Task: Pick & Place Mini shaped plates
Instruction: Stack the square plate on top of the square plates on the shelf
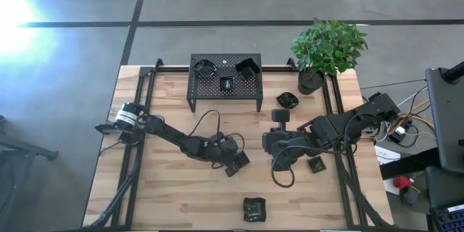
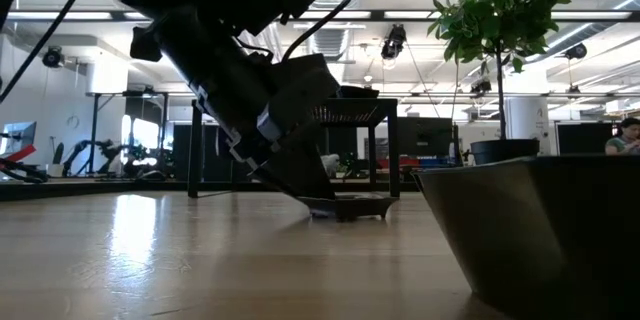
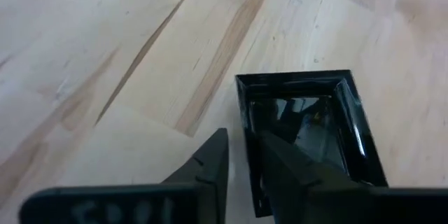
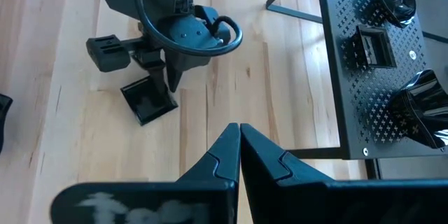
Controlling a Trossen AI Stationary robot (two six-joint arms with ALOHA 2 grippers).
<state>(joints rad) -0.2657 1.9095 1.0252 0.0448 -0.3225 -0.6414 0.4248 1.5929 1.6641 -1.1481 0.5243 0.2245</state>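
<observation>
Left pincer (image 3: 245, 175) straddles one rim of a square plate (image 3: 308, 122) on the surface (image 3: 105, 56), fingers not yet clamped. Right pincer (image 4: 239, 150) hovers clenched, empty, near the rack (image 4: 364, 105).

A light wooden table (image 1: 167, 196) carries everything. At its far edge stands a black perforated rack (image 1: 225, 80) on legs, and a potted plant (image 1: 322, 52) sits at the far right. Small dark plates lie directly on the wood: one near the pot (image 1: 288, 100), one centre (image 1: 237, 164), one right (image 1: 317, 164), one at the near edge (image 1: 254, 208).
</observation>
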